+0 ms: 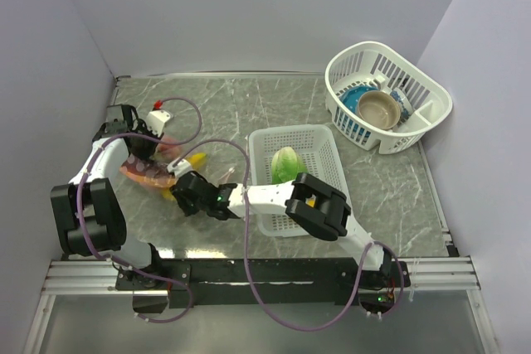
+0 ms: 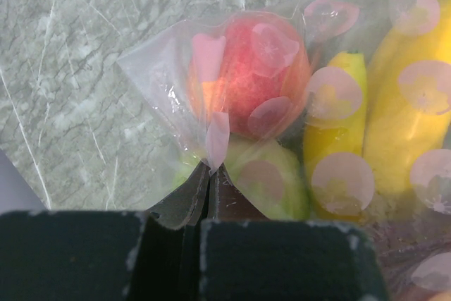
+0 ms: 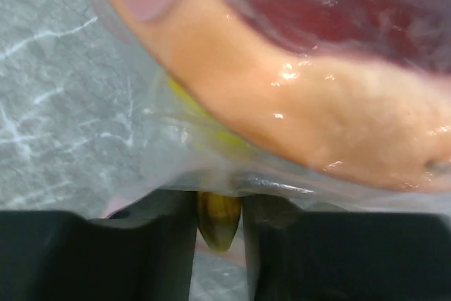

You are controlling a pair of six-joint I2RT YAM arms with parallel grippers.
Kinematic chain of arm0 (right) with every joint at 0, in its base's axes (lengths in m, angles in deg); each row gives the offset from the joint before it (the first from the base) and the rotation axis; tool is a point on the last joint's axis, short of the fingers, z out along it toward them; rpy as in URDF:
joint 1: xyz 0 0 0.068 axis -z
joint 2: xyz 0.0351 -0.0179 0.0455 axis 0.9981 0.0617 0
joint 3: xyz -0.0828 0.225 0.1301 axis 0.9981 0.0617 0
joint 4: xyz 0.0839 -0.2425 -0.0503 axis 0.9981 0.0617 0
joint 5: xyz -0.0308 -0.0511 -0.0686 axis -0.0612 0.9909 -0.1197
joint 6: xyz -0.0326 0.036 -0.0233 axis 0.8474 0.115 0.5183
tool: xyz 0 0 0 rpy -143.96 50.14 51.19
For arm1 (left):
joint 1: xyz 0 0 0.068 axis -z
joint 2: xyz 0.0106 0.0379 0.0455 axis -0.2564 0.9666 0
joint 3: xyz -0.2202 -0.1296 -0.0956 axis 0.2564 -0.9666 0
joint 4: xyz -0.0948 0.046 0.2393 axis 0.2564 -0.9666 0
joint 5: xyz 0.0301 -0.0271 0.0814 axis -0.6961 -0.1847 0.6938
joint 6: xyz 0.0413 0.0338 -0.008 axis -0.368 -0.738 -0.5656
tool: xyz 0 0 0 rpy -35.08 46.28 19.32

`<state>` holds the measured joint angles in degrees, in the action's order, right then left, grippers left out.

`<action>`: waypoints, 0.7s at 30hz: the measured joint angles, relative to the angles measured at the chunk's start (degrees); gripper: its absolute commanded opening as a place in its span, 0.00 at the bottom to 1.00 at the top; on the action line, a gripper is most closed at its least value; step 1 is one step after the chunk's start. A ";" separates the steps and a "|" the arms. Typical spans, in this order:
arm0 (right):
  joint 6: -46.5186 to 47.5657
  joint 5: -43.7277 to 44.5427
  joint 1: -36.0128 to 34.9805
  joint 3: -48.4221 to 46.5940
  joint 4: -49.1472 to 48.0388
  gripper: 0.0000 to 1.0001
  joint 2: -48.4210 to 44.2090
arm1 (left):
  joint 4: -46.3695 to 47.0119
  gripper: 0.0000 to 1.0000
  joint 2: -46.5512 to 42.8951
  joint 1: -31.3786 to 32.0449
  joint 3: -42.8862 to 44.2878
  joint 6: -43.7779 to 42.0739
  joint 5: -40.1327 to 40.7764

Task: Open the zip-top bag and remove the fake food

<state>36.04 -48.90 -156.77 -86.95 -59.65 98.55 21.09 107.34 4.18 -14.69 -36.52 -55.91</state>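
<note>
Pink-dotted zip-top bag (image 2: 151, 68), left claw (image 2: 209, 172) pinching its corner, right claw (image 3: 219, 206) gripping banana (image 3: 218, 225)

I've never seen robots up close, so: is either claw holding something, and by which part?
The left gripper pinches the bag by a fold at its edge; the right gripper clamps the banana by its tip.

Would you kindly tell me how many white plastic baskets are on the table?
2. A rectangular basket sits mid-table, holding the lettuce; a rounded basket sits at the far right corner, holding bowls. None seems hidden.
</note>
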 measured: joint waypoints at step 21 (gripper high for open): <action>0.37 1.51 0.09 25.40 1.62 0.05 -26.14 | -0.85 0.01 2.03 -1.03 2.12 1.57 -0.37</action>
<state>36.41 -47.39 -156.68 -61.55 -58.03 72.41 20.24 109.38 3.15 -12.57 -34.95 -56.28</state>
